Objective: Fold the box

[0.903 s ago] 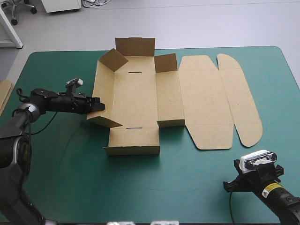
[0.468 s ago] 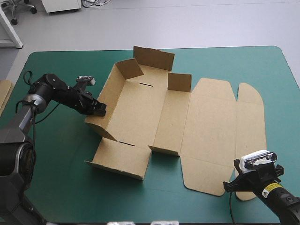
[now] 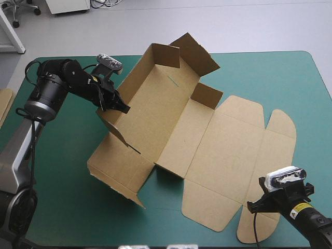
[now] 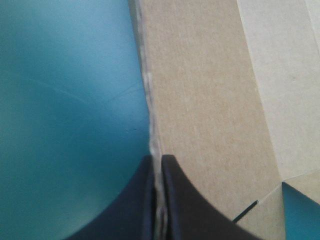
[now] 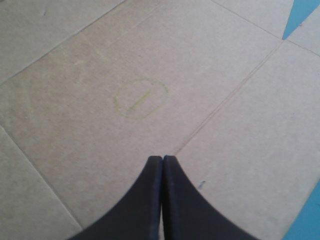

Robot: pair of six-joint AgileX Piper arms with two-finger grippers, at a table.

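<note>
across the table (image 3: 62, 207), box (image 3: 155, 114) slants toward far right; left gripper (image 3: 123, 107) pinches it, right gripper (image 5: 162, 158) closed.

The box (image 3: 171, 135) lies slantwise across the middle of the table (image 3: 62, 207). Its raised walls are toward the left and far side, and its flat lid reaches toward the near right corner. The left gripper (image 3: 123, 108) is at the left wall, with the wall's edge between its fingers. The right gripper (image 5: 162, 159) is over the flat lid. More board (image 3: 4, 106) lies at the table's left edge.
</note>
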